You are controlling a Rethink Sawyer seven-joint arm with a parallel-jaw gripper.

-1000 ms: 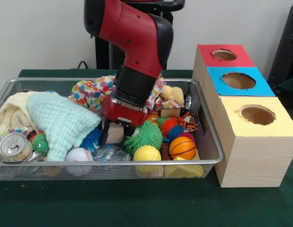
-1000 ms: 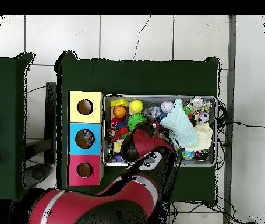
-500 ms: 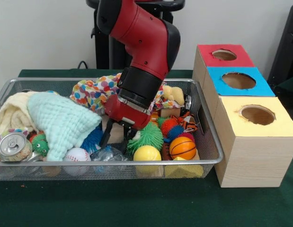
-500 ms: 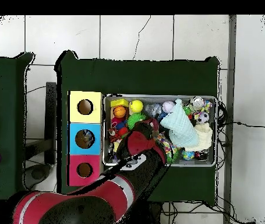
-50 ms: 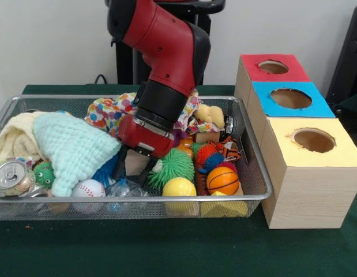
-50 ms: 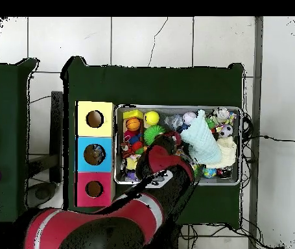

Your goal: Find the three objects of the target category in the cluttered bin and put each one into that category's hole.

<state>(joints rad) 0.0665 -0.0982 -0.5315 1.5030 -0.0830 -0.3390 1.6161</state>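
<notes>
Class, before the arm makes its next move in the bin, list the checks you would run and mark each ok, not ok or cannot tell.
1. Pincer open: ok, fingers spread.
2. Pincer empty: cannot tell; a tan block sits between the fingers.
3. Mint cloth clear of the pincer: not ok, it lies right beside it.
4. Yellow-topped box's hole unblocked: ok.
5. Blue-topped box's hole unblocked: ok.
6. Target category known: cannot tell.

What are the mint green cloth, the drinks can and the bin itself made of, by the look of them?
The mint green cloth looks like soft cotton gauze: a crinkled, waffled, matte surface. The can seems to be thin aluminium, with a shiny silver top and pull tab. The bin looks like fine steel wire mesh with a bright metal rim; you can see through its walls.
</notes>
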